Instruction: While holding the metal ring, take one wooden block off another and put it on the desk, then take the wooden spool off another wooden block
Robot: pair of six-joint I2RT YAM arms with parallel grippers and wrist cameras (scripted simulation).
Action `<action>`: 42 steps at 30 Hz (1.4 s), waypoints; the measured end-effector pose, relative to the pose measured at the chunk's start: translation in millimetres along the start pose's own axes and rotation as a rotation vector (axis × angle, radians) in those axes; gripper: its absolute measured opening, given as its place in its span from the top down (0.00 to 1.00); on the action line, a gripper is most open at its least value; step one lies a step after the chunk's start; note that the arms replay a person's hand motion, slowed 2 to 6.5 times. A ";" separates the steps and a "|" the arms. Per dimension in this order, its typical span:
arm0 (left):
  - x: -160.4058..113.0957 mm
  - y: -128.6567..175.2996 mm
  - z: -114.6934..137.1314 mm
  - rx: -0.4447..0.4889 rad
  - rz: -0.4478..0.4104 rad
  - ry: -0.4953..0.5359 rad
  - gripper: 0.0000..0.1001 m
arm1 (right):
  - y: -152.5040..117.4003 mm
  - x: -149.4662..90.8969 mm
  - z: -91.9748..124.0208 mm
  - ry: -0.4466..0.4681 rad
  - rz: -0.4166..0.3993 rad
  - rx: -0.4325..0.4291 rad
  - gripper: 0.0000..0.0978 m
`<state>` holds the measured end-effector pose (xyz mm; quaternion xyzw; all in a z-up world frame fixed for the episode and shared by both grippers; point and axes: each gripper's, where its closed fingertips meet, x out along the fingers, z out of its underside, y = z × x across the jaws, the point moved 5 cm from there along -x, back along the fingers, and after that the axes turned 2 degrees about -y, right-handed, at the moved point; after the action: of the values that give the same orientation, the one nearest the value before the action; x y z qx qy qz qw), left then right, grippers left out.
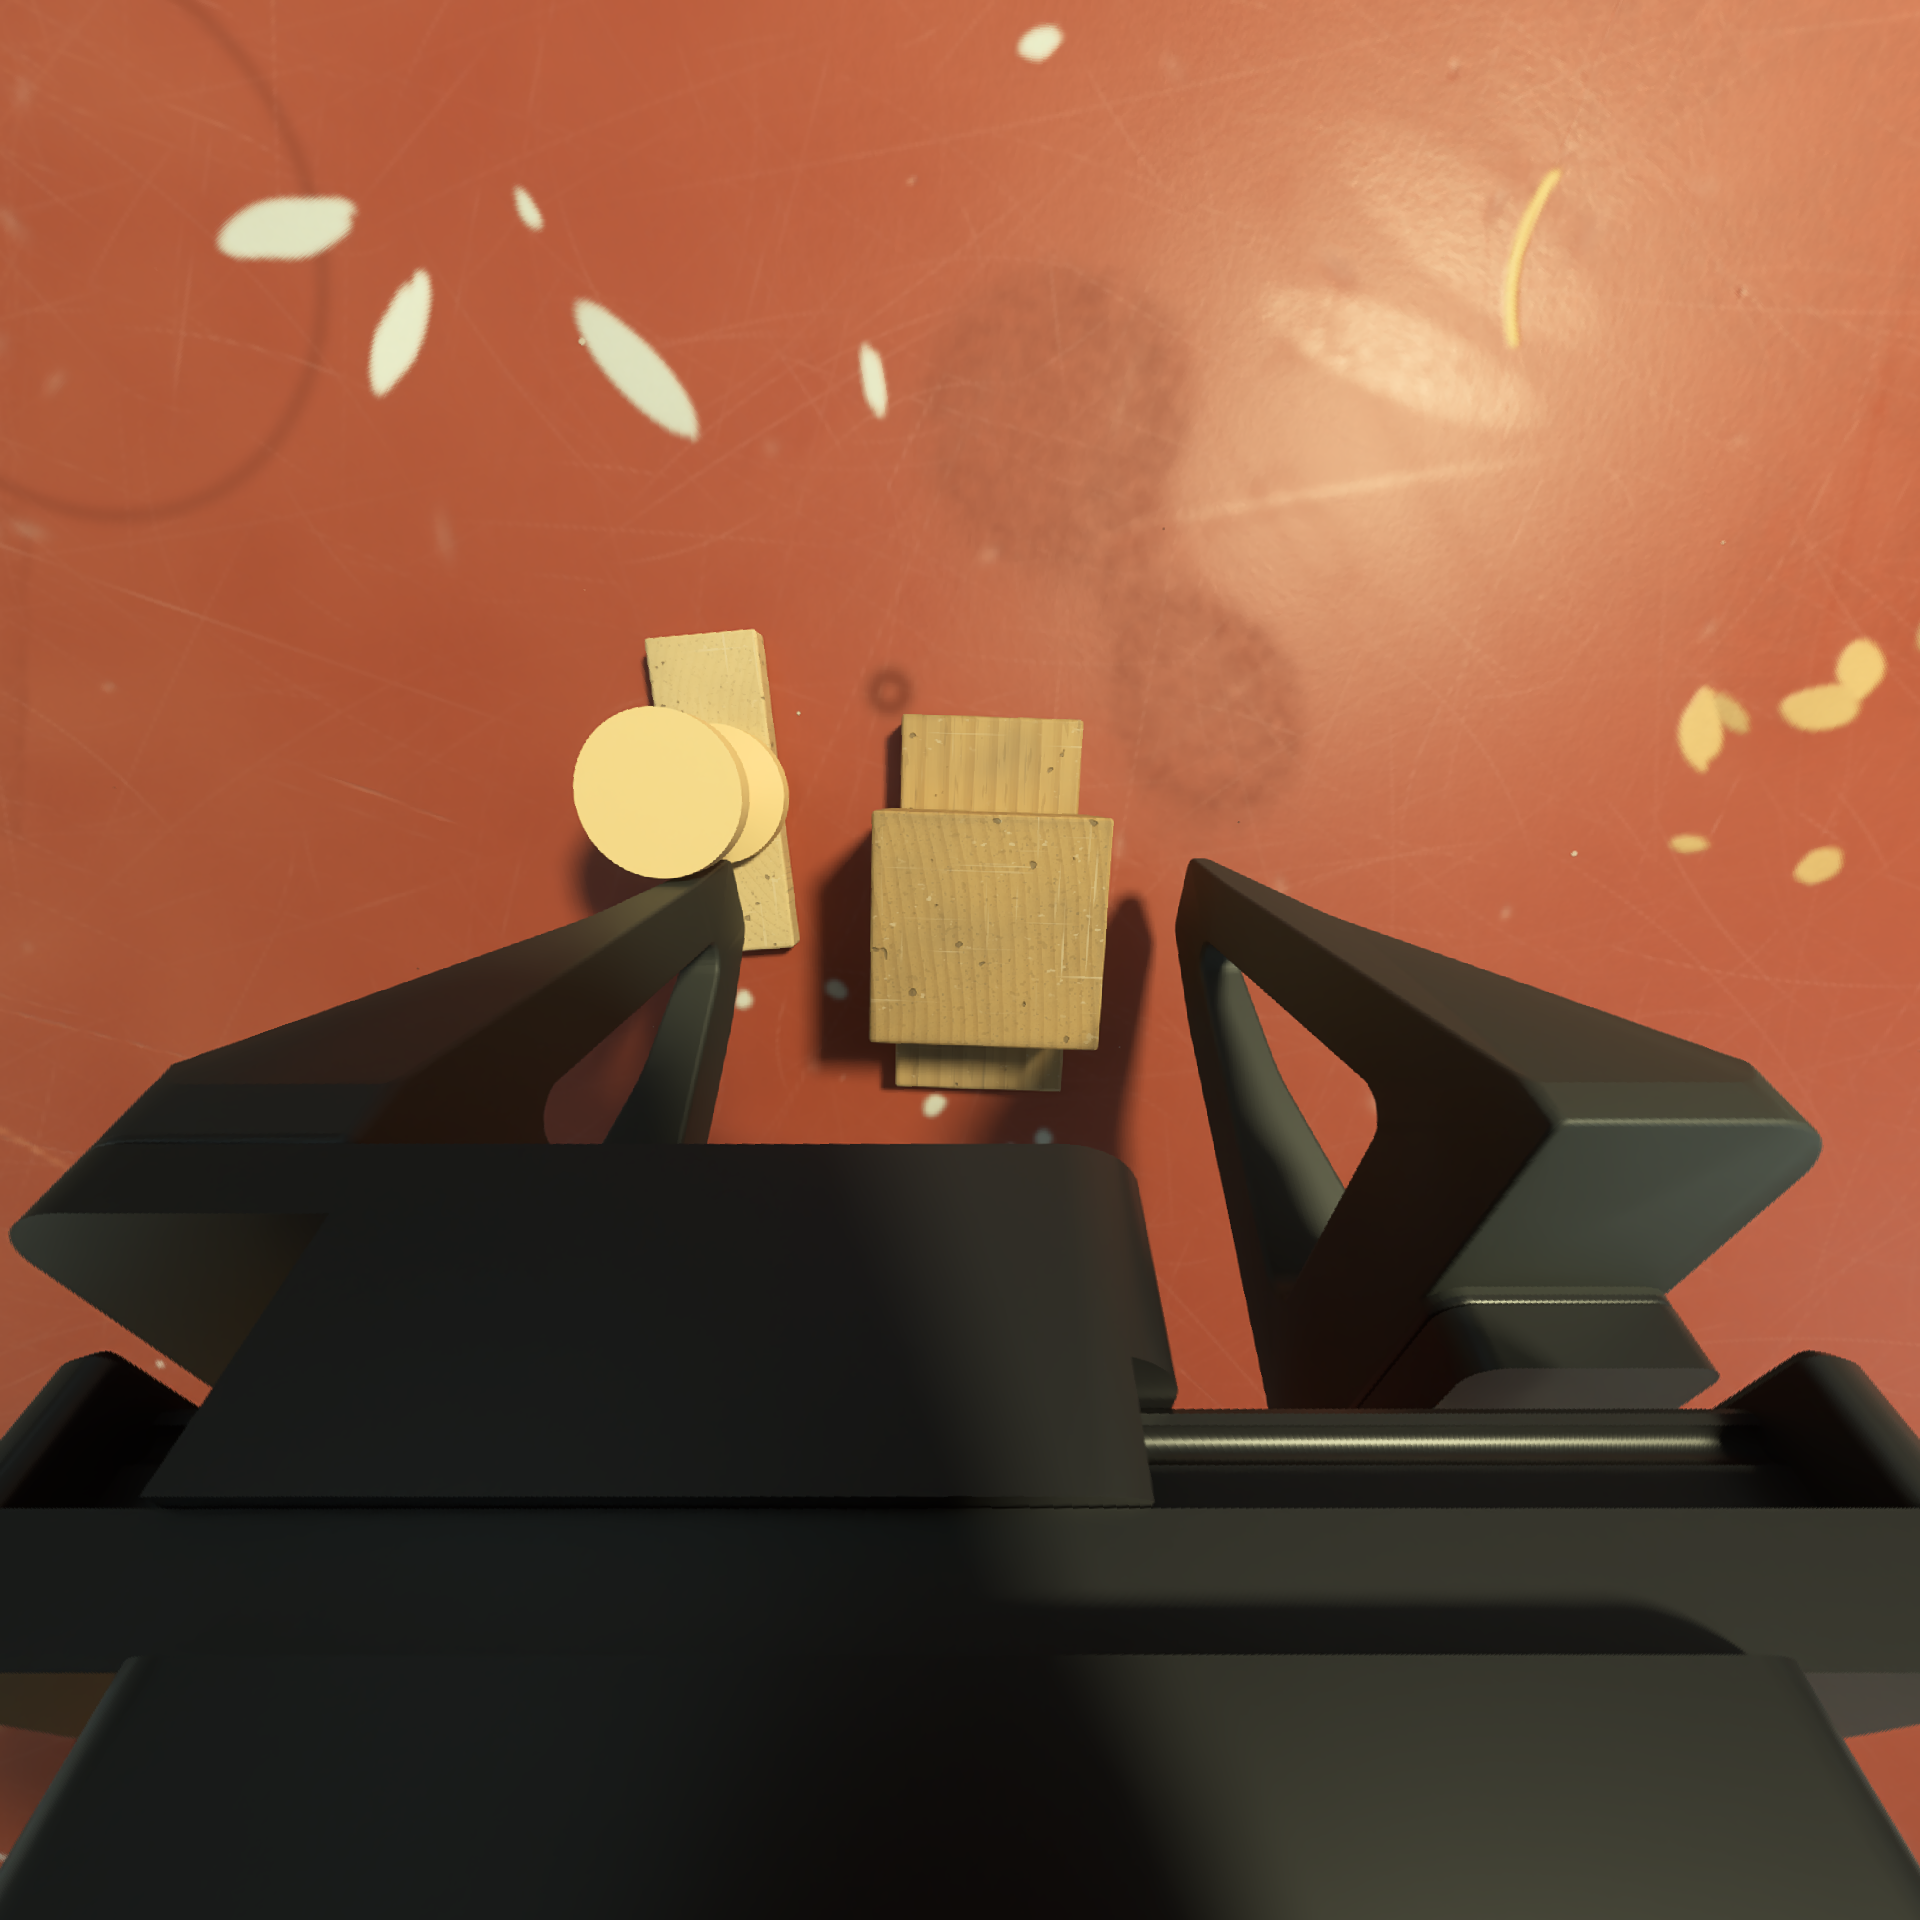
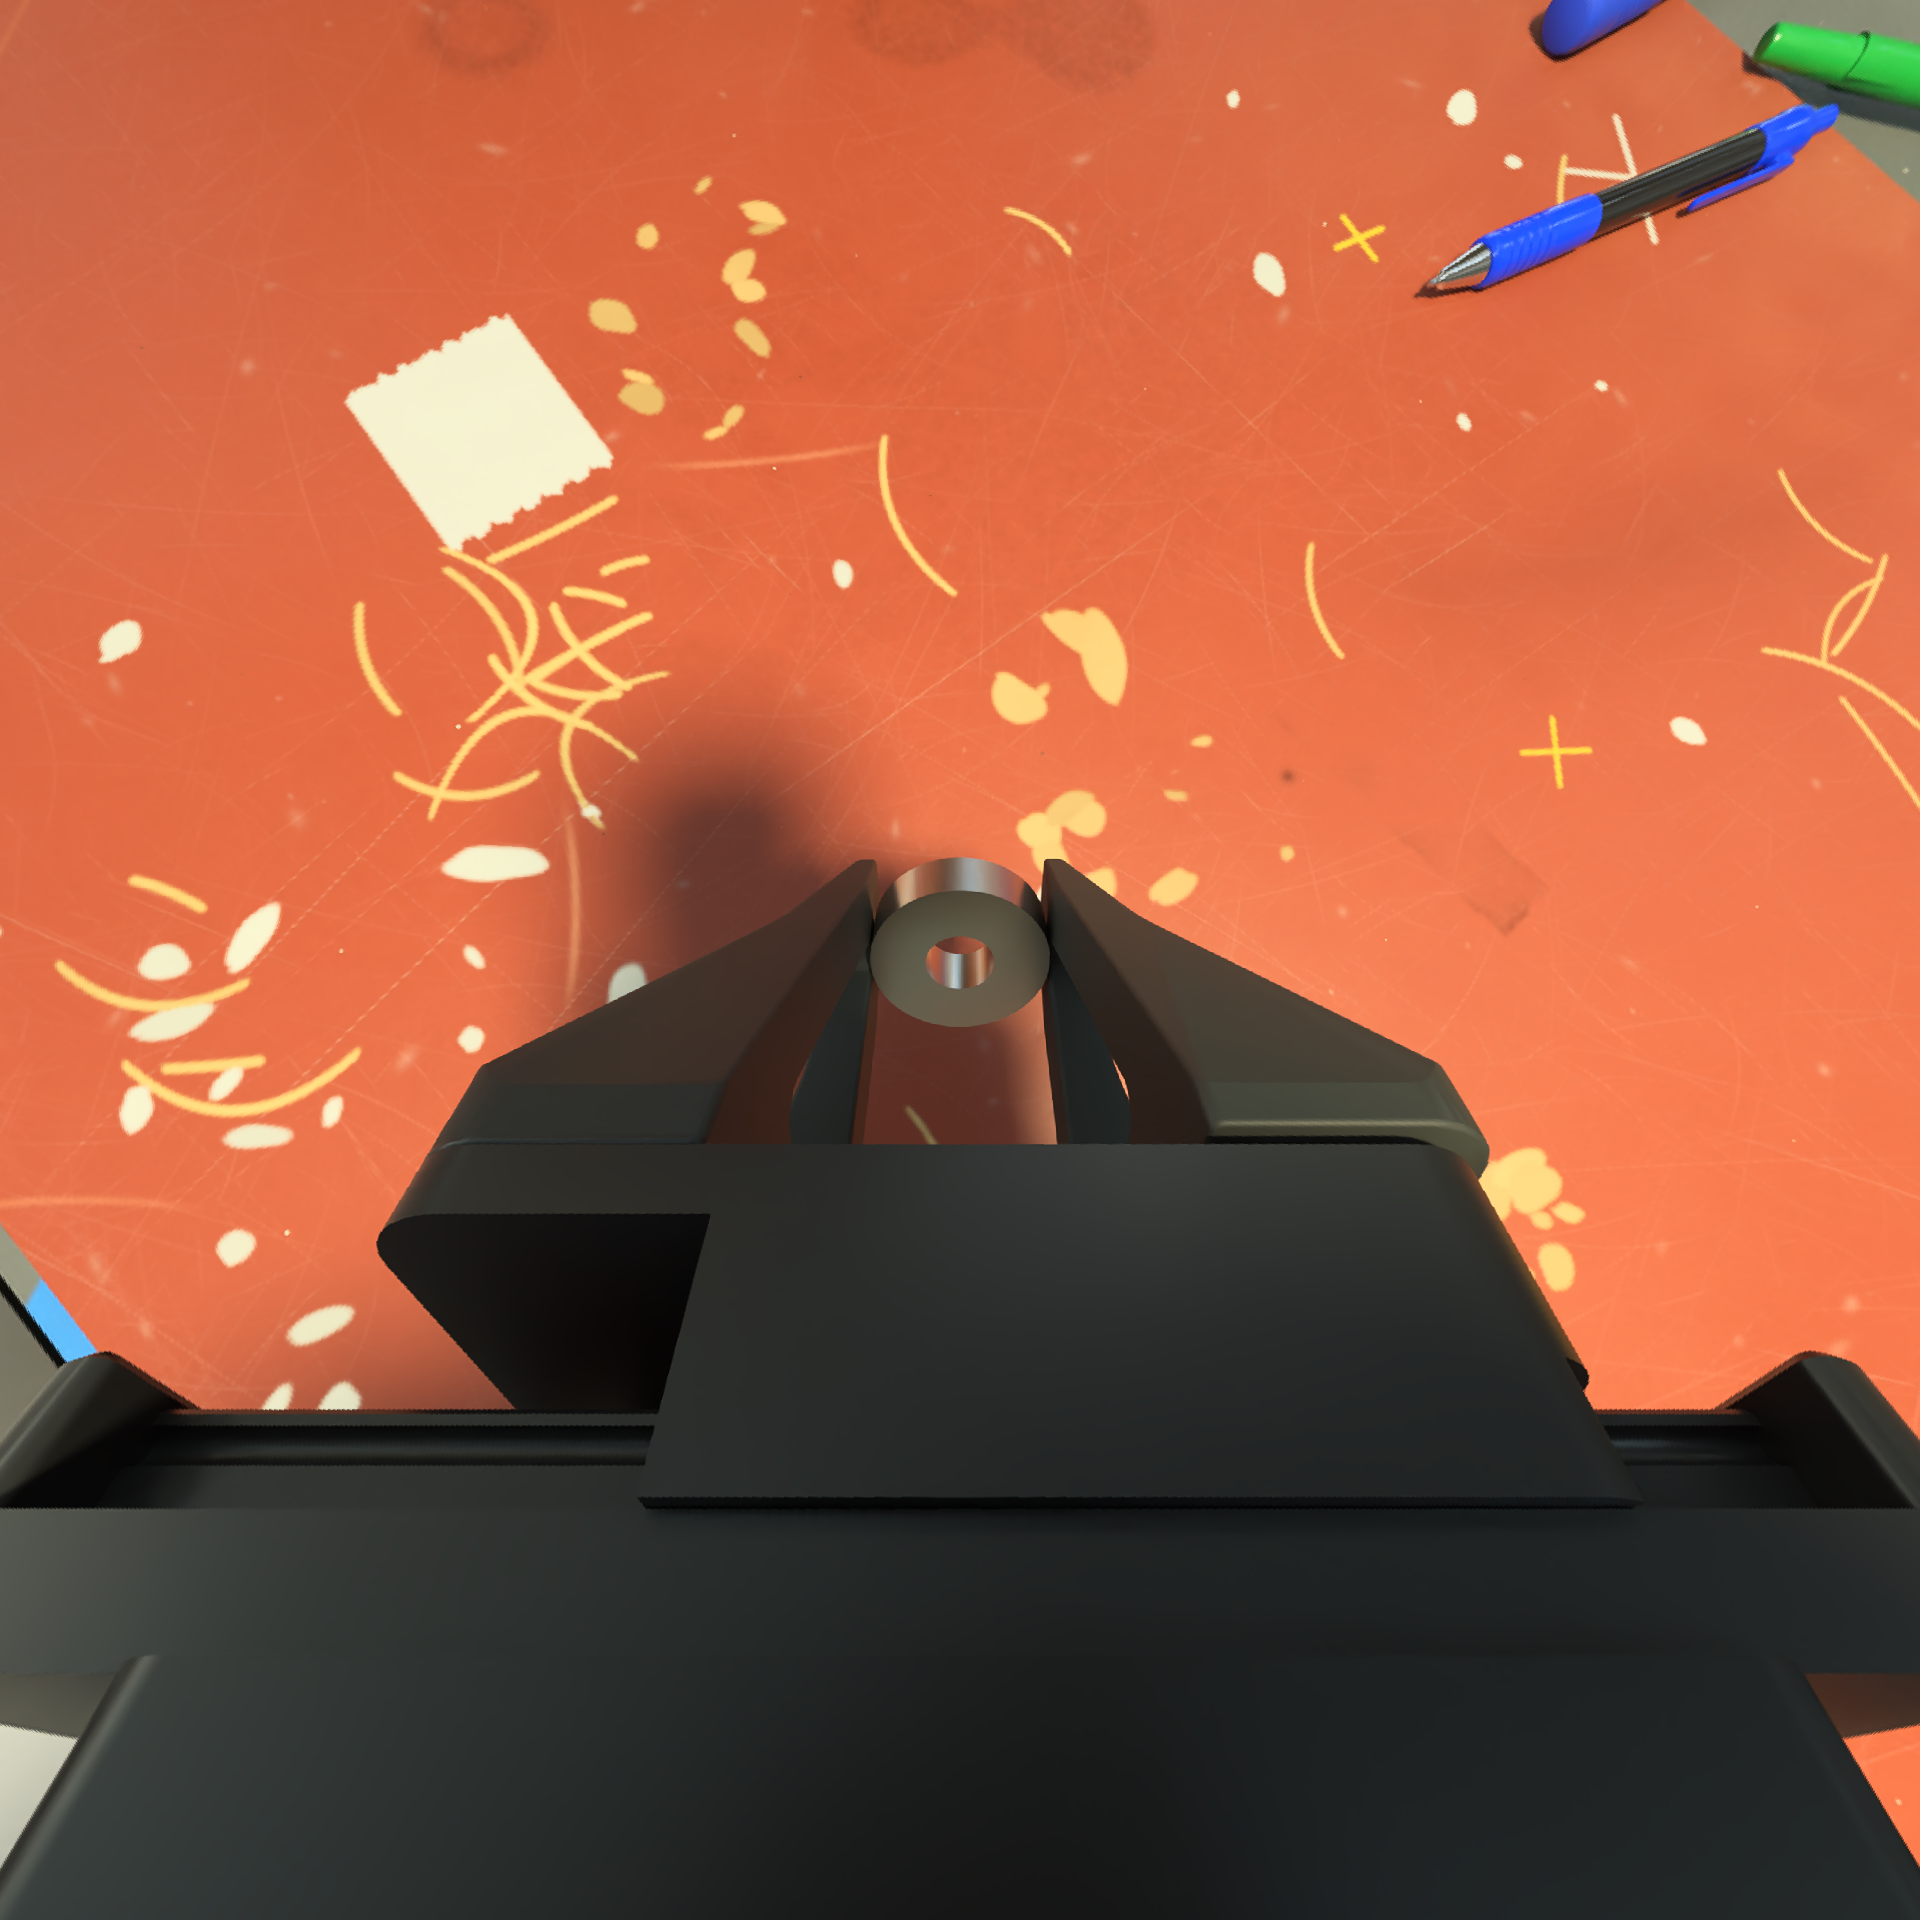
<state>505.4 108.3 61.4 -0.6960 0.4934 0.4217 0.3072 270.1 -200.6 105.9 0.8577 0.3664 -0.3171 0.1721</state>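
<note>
In the left wrist view a square wooden block (image 1: 987, 928) lies on top of a longer wooden block (image 1: 990, 762) whose ends stick out above and below it. To their left a pale wooden spool (image 1: 665, 792) stands on a narrow wooden block (image 1: 740, 686). My left gripper (image 1: 961, 883) is open and empty, down at the stacked blocks, with the square block between the lines of its fingers. In the right wrist view my right gripper (image 2: 958, 883) is shut on a metal ring (image 2: 958, 958) and holds it above the desk.
The desk is a red mat (image 1: 1351, 416) with pale paint flecks and scratches. In the right wrist view a blue pen (image 2: 1631, 197), a green marker (image 2: 1844, 57) and a blue object (image 2: 1584, 21) lie at the far right corner. A cream paper scrap (image 2: 480, 428) lies at the left.
</note>
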 end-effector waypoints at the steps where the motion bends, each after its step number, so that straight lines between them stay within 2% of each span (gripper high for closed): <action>1: 0.4 0.4 0.1 0.002 -0.004 -0.001 0.30 | 0.4 0.0 0.7 -0.002 0.000 0.002 0.73; 9: -0.6 -0.2 -1.7 0.007 -0.007 0.003 0.41 | 2.8 1.2 6.1 -0.024 -0.008 0.012 0.73; 14: 0.1 2.5 -0.6 0.025 -0.004 0.010 0.64 | 4.9 0.1 4.7 -0.025 -0.010 0.005 0.73; 15: 0.1 3.1 -0.4 0.029 -0.004 0.011 0.66 | 5.2 -0.2 4.3 -0.024 -0.010 0.004 0.73; 33: -3.8 10.8 3.8 0.019 -0.011 0.018 0.66 | 10.0 -1.7 1.7 -0.009 -0.013 -0.003 0.73; 42: -30.7 19.0 7.0 -0.021 -0.024 0.043 0.66 | 8.2 -3.1 1.4 0.017 -0.023 0.002 0.73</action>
<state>480.6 121.2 85.3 -0.7140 0.4871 0.4080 0.2940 273.9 -208.4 107.5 0.8564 0.3773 -0.3120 0.1642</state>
